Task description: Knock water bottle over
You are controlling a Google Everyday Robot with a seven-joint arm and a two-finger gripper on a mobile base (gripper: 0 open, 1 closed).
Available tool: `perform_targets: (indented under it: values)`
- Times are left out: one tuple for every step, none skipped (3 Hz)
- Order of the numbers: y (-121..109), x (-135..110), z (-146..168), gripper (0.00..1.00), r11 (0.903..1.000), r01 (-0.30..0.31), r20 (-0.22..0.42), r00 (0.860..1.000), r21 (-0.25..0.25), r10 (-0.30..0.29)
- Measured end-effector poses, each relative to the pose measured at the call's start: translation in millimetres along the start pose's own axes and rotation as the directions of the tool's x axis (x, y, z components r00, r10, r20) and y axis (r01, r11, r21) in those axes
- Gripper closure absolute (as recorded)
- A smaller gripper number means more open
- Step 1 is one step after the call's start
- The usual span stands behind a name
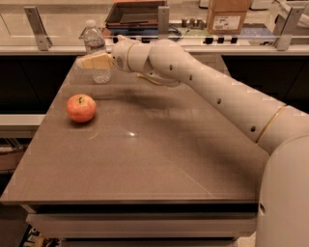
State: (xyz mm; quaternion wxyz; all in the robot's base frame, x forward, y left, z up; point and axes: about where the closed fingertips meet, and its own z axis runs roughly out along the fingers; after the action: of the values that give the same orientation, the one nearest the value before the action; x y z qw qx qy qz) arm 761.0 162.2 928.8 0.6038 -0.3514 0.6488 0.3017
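Note:
The water bottle (96, 48), clear ribbed plastic with a white cap, stands upright near the table's far left corner. My gripper (91, 61) is at the end of the white arm reaching in from the right. Its pale yellow fingers (99, 61) lie across the front of the bottle's middle, touching or almost touching it. The lower part of the bottle shows below the fingers.
A red apple (81, 107) sits on the brown table (145, 159) at the left, nearer than the bottle. A yellow sponge (153, 79) lies partly hidden behind my arm. A cardboard box (228, 15) and a dark tray (134, 13) stand on the counter behind.

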Motion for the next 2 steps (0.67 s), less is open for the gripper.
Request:
perform_targets:
  values:
    - [-4, -1, 16, 0.00, 0.9999, -0.004, 0.010, 1.000, -0.015, 0.004]
    - [-9, -5, 27, 0.00, 0.9995, 0.001, 0.006, 1.000, -0.030, -0.001]
